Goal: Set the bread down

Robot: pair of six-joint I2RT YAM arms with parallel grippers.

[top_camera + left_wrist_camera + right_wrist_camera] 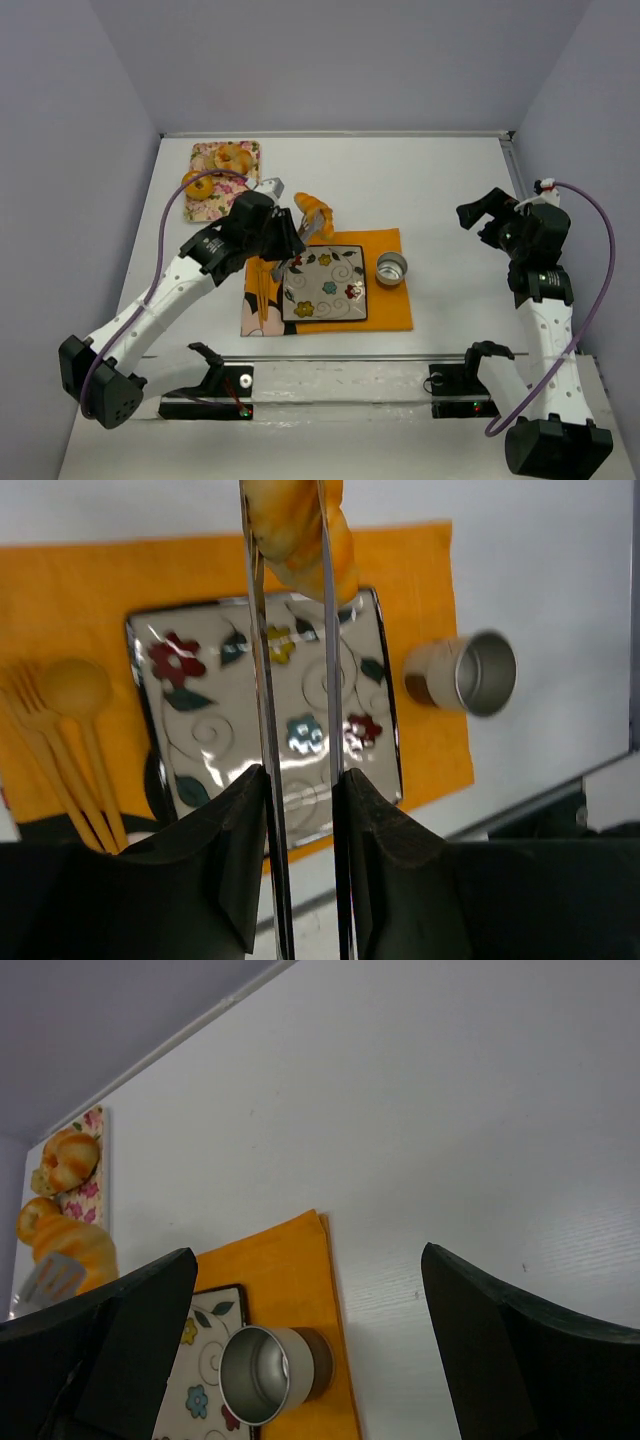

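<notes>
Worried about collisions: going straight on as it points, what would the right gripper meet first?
The right gripper would probably meet bare table beside the orange mat's edge; depth unclear.

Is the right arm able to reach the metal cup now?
Probably yes. The cup sits at the mat's right edge, and only bare table lies between it and the open right gripper.

The left end effector (300, 815) holds tongs (262, 680) pinching the bread (290, 525) over the flowered plate (200, 730).
</notes>
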